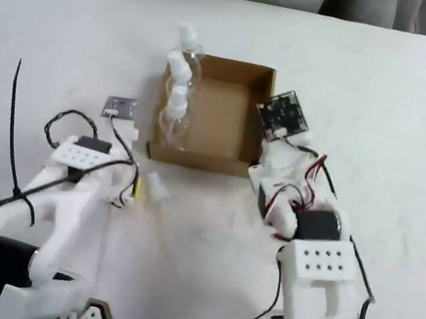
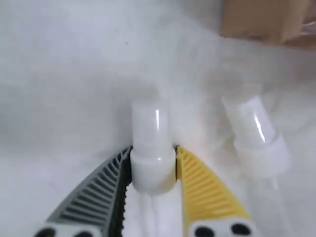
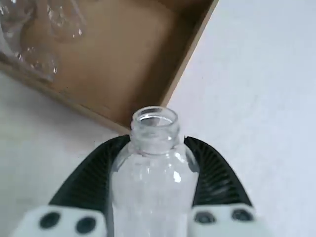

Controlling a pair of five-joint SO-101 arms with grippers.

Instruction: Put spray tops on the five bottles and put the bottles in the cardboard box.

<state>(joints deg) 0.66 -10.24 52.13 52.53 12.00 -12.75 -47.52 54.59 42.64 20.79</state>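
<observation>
– So, what has the left claw [image 2: 153, 160] got?
– Its grey and yellow fingers are closed tight on a white plastic spray top [image 2: 148, 131], gripping it by the collar, nozzle end pointing away from the arm. A second white spray top [image 2: 256, 136] lies just beside it on the white counter [image 2: 64, 74].
– And the right claw [image 3: 157, 143]?
– Its black fingers are clamped round the shoulder of a clear plastic bottle [image 3: 154, 182], neck open and uncapped, just outside the corner of the brown cardboard box [image 3: 123, 64] nearest that arm.
– Anything in the box?
– Clear bottles with white tops [image 1: 178, 96] lie along its left side, one behind another. From above, the left claw sits near the box's front left corner, the two claws well apart.
</observation>
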